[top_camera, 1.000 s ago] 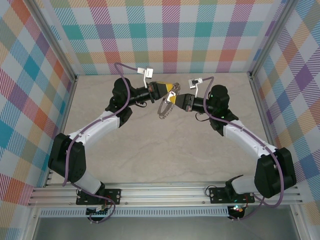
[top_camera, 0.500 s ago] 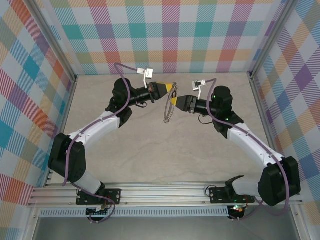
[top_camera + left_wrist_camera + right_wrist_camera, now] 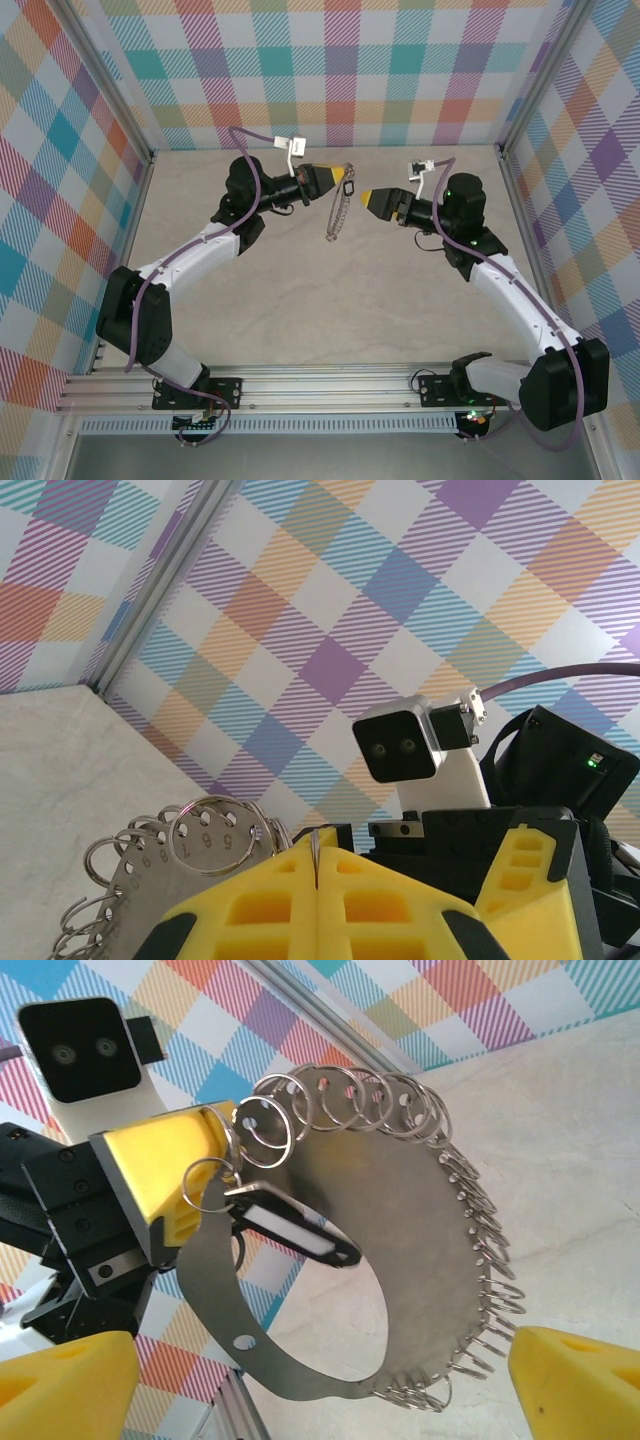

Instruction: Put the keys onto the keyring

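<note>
Plaid walls (image 3: 340, 70) box in a pale marbled surface (image 3: 320, 330), and both arms reach toward its far middle. The left end effector (image 3: 315, 890) has its yellow fingers pressed together on the rim of the keyring (image 3: 430, 1230), pinching the thin metal edge so the hoop hangs free above the surface, face-on to the other arm. That hold probably leaves the small loops along the rim open to reach from the right. The right end effector (image 3: 366, 200) is spread wide and holds nothing. Its tips stand apart from the hoop, pointed at it from just beside.

The key (image 3: 290, 1225), with a dark frame around a pale label, dangles across the hoop's opening. It hangs from a small loop right next to the left fingers, and it looks threaded on. Judging by that, this key's step seems about done.
</note>
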